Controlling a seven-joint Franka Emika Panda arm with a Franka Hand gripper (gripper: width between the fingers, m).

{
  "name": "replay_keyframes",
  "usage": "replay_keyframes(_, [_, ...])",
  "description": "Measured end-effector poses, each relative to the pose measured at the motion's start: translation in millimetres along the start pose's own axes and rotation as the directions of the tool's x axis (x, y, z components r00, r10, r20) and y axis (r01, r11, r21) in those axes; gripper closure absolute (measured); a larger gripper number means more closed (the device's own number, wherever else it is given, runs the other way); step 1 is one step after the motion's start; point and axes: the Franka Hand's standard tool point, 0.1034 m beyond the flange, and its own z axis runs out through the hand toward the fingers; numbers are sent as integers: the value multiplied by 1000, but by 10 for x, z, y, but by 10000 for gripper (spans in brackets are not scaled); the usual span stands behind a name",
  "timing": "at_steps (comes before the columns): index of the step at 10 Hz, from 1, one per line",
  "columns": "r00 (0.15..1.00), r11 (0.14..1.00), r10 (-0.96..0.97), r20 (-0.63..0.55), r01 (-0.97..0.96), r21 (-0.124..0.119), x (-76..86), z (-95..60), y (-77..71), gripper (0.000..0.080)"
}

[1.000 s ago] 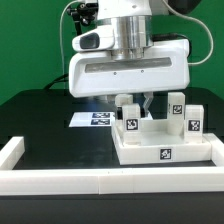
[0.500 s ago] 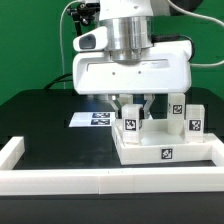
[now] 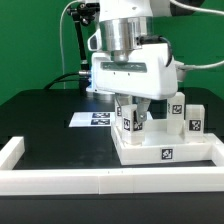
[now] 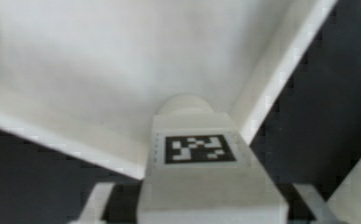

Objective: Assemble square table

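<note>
On the black bench [image 3: 40, 120], the marker board [image 3: 90, 119] lies at nine o'clock of the square table's slab [image 3: 165, 150]. The gripper [image 3: 132, 116], partly closed, clamps a tagged leg post [image 4: 198, 150] upright over the slab; other posts [image 3: 190, 118] stand at three o'clock. The rigid, light, likely slick plastic suits a mid-shaft grip.

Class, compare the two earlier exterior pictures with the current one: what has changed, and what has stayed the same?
The gripper has turned about its upright axis, its wide body now angled, while staying closed on the small white tagged leg post standing on the large white square plastic slab. The slab, other leg posts and marker board stayed put.
</note>
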Motion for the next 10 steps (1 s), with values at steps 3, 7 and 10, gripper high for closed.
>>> replay_keyframes(3, [987, 987, 160, 14, -160, 9, 10, 1, -6, 509])
replay_keyframes(7, [1000, 1000, 16, 14, -17, 13, 27, -2, -3, 218])
replay_keyframes(10, [948, 948, -317, 9, 317, 14, -2, 6, -16, 152])
